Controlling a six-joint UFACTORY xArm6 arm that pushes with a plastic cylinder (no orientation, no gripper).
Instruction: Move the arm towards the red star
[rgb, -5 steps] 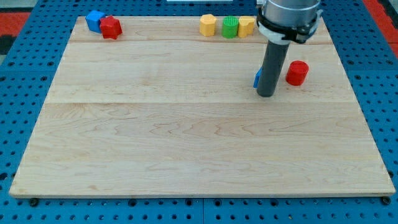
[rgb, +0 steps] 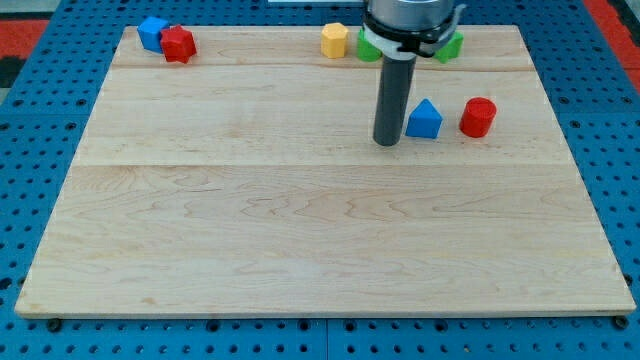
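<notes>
The red star (rgb: 179, 45) lies at the view's top left, touching a blue block (rgb: 152, 32) on its left. My tip (rgb: 387, 143) rests on the board right of centre, far to the right of the red star. A blue triangular block (rgb: 424, 119) sits just right of the tip, and a red cylinder (rgb: 478, 117) lies further right.
A yellow block (rgb: 334, 40) sits at the top edge. Two green blocks (rgb: 368, 47) (rgb: 449, 46) show partly on either side of the arm's body. The wooden board (rgb: 300, 230) lies on a blue pegboard table.
The arm has moved left, about 40 pixels. The blue triangular block, hidden behind the rod before, now shows to its right. The arm now covers the top blocks differently.
</notes>
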